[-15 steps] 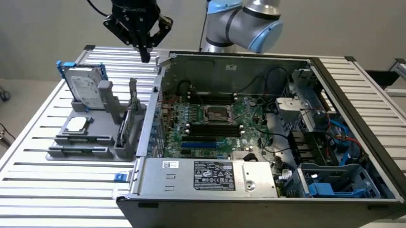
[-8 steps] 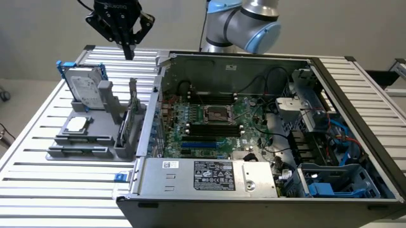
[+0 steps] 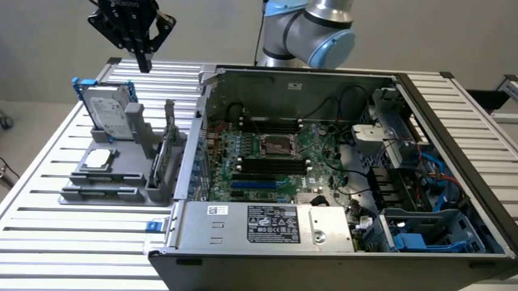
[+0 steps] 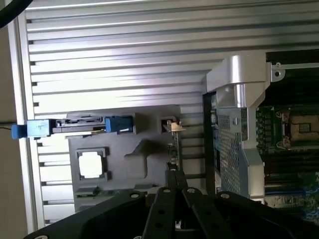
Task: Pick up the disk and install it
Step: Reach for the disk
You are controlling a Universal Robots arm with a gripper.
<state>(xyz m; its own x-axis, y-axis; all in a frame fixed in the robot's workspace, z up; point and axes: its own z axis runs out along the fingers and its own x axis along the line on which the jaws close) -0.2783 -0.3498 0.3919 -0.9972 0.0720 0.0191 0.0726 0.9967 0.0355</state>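
Approach step: black gripper hangs above the disk, nothing grasped.

You have the jaws pressed together and empty, well clear of everything. The disk, a flat silver-grey metal hard drive with a white label in a bright blue plastic carrier, stands upright in the grey plastic holder on the slatted aluminium counter. That is to the exterior view's left of the open grey computer case. The wrist view shows the disk edge-on ahead of the gripper. My read: pickup not done. A grasp calls for spreading the jaws and lining up with the carrier's top edge.
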